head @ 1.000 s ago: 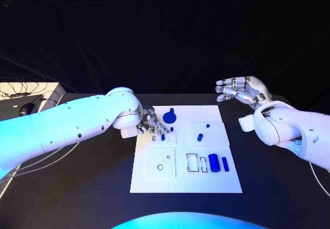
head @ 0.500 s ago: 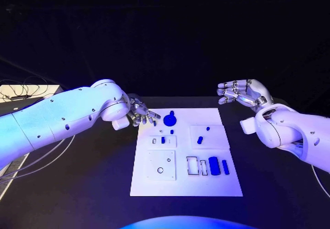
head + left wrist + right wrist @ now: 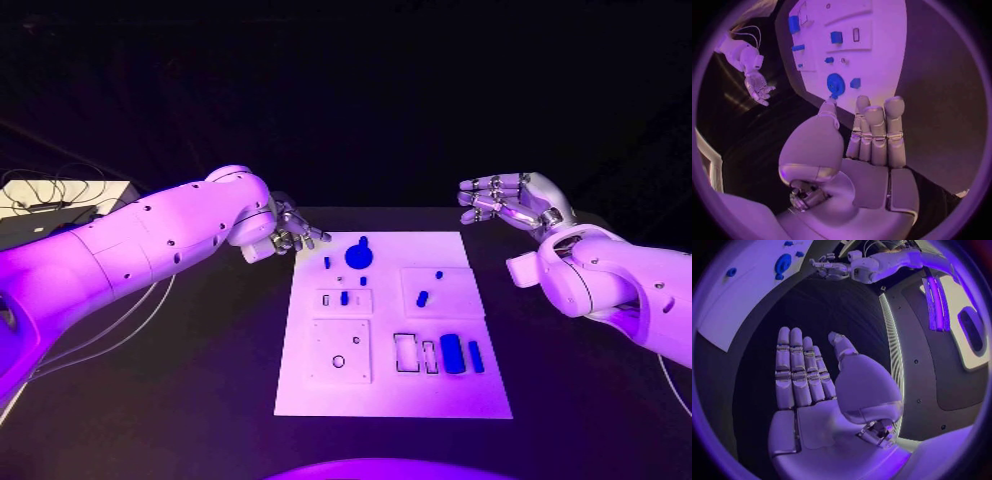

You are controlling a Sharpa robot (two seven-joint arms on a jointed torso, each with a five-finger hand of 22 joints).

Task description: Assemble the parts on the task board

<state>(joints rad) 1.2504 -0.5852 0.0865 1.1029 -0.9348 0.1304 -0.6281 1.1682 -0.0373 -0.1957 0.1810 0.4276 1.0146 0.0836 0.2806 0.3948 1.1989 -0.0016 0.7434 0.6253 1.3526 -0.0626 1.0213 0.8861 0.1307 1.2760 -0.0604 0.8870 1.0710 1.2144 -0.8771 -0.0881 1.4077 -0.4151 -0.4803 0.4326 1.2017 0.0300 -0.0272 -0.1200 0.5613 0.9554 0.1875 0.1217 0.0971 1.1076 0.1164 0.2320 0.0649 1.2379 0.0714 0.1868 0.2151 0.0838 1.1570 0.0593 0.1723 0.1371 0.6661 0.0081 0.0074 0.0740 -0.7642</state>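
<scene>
Since a second before, the left hand (image 3: 294,236) had moved sideways and lower, open and holding nothing; the right hand (image 3: 508,201) waited open too.

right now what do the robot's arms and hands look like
Both arms are smooth, rounded white shells dotted with small dark screw holes. Each ends in a silver, segmented, many-fingered robot hand: the left robot hand and the right robot hand. Palms are pale plates with metal fittings at the wrist.

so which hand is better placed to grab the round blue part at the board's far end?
Left. The left hand hovers open beside the round blue part; the right hand is open, off the white task board.
</scene>
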